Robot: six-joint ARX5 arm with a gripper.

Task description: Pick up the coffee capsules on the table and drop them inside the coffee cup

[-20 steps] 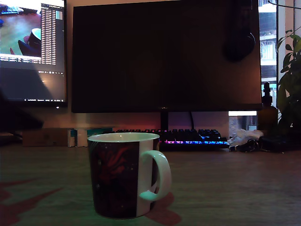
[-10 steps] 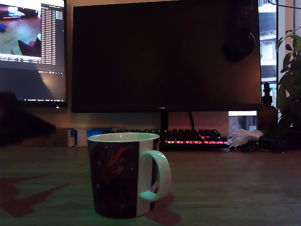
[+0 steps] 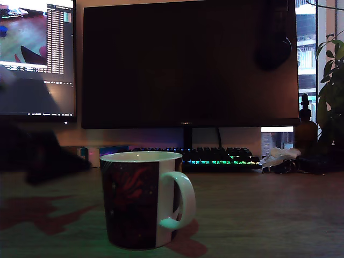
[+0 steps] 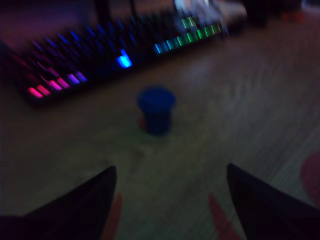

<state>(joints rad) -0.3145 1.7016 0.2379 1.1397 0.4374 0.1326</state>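
One blue coffee capsule (image 4: 156, 109) is all we can find, and only the wrist view shows it: it stands on the table (image 4: 250, 100) with its wider rim uppermost, blurred, so we cannot make out any mark on it. It sits on bare wood between the lit keyboard (image 4: 100, 60) behind it and our gripper (image 4: 170, 200) in front, touching neither. Our two dark fingers (image 4: 75, 210) frame the near edge of that view, spread wide apart with nothing between them but tabletop; the capsule lies beyond the tips, roughly in line with the gap.

In the exterior view we do not see the capsule. We see the coffee cup (image 3: 142, 200) upright on the table (image 3: 269, 215) in the foreground, its dark red-and-black wrap facing us, the white band and white loop handle turned to the exterior view's right, its pale rim catching light. Our arm shows only as a dark, blurred mass (image 3: 37, 156) low at the exterior view's left, well apart from the cup, with a reddish shadow on the wood beneath it.

Behind the cup we see the keyboard (image 3: 215, 157) glowing in several colours, a large dark monitor (image 3: 188, 64) above it, a second screen (image 3: 37, 54) lit at the left, and a plant (image 3: 332, 91) at the right edge.
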